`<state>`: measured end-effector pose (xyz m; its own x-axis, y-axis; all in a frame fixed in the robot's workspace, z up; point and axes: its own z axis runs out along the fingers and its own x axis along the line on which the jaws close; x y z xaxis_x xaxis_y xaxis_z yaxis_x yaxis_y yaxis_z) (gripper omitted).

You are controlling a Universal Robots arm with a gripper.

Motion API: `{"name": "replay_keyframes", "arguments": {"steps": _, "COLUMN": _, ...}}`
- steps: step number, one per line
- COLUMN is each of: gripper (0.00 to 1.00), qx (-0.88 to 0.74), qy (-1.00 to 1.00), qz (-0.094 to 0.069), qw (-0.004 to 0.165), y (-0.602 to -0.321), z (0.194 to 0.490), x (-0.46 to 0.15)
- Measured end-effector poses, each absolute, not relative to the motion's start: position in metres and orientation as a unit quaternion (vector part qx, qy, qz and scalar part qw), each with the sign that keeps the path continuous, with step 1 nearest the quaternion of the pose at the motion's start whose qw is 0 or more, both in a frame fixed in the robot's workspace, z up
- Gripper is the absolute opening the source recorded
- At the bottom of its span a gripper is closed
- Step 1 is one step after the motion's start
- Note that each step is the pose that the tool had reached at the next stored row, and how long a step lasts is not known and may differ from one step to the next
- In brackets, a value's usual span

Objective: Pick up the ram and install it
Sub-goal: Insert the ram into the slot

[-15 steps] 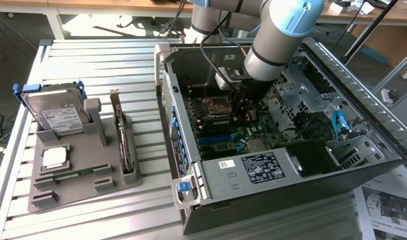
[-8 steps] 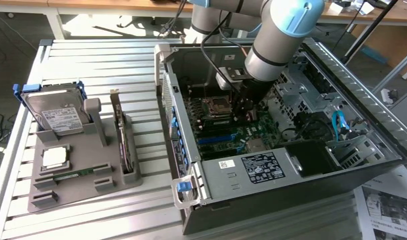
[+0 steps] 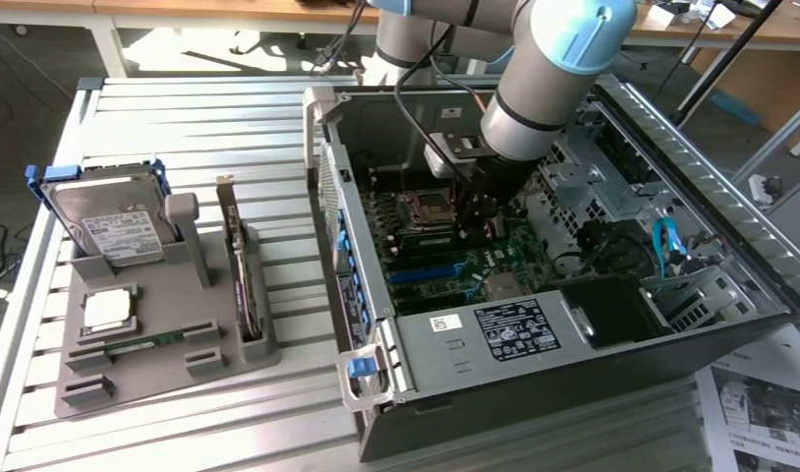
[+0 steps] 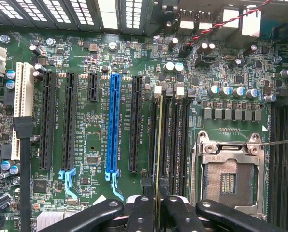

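Observation:
In the wrist view the ram (image 4: 159,145) shows edge-on as a thin yellow-green line. It lies along one of the black memory slots (image 4: 175,140) beside the empty processor socket (image 4: 228,179). My gripper (image 4: 158,208) is shut on its near end, with a black finger (image 4: 141,215) on each side. I cannot tell whether the ram is pressed fully into the slot. In the exterior view the gripper (image 3: 485,211) reaches down into the open computer case (image 3: 505,334), over the motherboard.
A grey holder tray (image 3: 177,369) at the exterior view's left carries a hard drive (image 3: 105,221), a dark expansion card (image 3: 243,285), a square silver processor chip (image 3: 108,308) and a green stick (image 3: 144,344). Case walls, drive cages and cables surround the arm.

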<state>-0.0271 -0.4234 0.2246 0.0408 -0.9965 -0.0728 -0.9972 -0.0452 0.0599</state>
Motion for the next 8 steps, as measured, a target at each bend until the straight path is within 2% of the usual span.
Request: {"name": "replay_keyframes", "arguments": {"steps": 8, "gripper": 0.14, "qx": -0.721, "qy": 0.691, "qz": 0.047, "qw": 0.004, "y": -0.4234, "z": 0.2267, "x": -0.0271}}
